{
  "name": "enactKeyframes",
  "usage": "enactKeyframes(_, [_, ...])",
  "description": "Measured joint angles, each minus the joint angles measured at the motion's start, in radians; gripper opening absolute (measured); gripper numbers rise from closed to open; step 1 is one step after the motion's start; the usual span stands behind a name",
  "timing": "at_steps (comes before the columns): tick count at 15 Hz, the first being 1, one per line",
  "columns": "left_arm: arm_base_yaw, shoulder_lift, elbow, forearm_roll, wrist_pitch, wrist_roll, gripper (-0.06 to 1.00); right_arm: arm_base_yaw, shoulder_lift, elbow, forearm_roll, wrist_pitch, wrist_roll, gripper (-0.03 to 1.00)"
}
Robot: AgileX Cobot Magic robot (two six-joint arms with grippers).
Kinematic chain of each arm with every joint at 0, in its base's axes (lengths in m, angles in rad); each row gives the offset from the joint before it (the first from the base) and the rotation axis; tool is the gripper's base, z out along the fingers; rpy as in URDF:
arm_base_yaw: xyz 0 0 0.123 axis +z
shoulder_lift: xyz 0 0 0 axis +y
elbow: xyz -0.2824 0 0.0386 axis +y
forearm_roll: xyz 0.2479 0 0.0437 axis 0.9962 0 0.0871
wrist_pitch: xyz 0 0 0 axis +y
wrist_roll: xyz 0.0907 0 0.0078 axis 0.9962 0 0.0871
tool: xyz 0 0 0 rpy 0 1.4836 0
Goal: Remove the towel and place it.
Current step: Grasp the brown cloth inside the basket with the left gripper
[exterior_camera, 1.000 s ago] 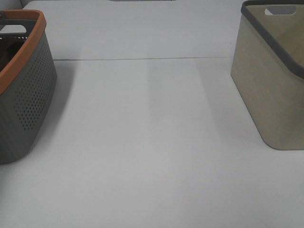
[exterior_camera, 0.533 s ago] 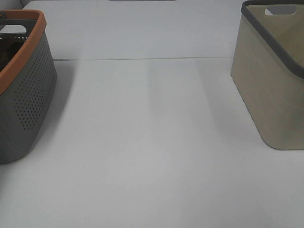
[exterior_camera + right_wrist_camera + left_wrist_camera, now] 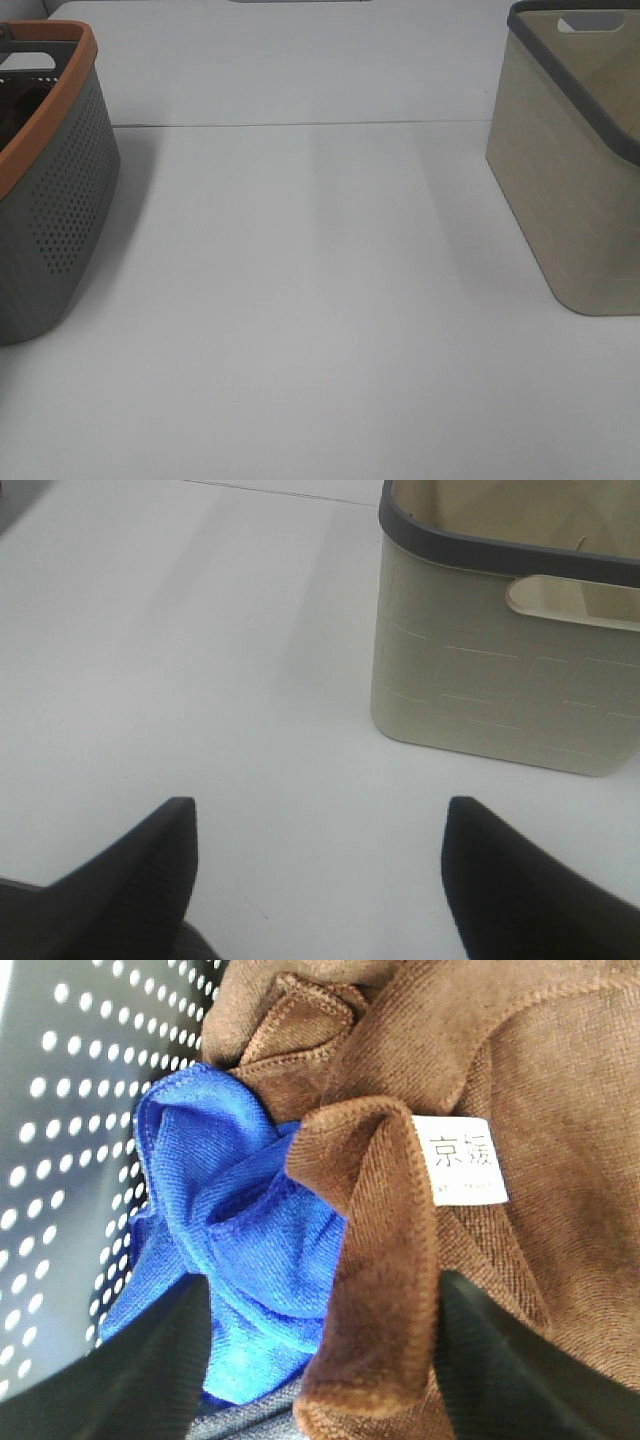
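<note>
The dark brown terry towel (image 3: 520, 1090) lies crumpled inside the grey perforated basket (image 3: 60, 200), its white tag (image 3: 460, 1158) facing up. A blue cloth (image 3: 230, 1230) lies bunched beside and partly under it. My left gripper (image 3: 320, 1290) is open inside the basket, just over the cloths, with a brown towel fold and part of the blue cloth between its jaws. My right gripper (image 3: 320, 805) is open and empty above the white table, facing the beige basket (image 3: 500, 670). Neither gripper shows in the exterior high view.
The grey basket with the orange rim (image 3: 55, 105) stands at the table's left edge. The beige basket with a dark grey rim (image 3: 575, 170) stands at the right. White tabletop (image 3: 320, 300) lies between them.
</note>
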State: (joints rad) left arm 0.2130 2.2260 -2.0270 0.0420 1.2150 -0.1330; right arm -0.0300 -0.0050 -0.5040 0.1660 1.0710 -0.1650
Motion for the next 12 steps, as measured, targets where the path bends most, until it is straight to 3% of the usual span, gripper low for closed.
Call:
enactKeyframes(8, [0.0, 0.037, 0.0, -0.007, 0.0, 0.033, 0.58, 0.0, 0.0, 0.0, 0.0, 0.0, 0.0, 0.67])
enactKeyframes(10, [0.0, 0.037, 0.0, -0.011, 0.0, 0.033, 0.48, 0.0, 0.0, 0.0, 0.0, 0.0, 0.0, 0.67])
enactKeyframes(11, [0.0, 0.037, 0.0, -0.012, 0.0, 0.033, 0.32, 0.0, 0.0, 0.0, 0.0, 0.0, 0.0, 0.67])
enactKeyframes(12, [0.0, 0.037, 0.0, -0.012, 0.0, 0.033, 0.24, 0.0, 0.0, 0.0, 0.0, 0.0, 0.0, 0.67])
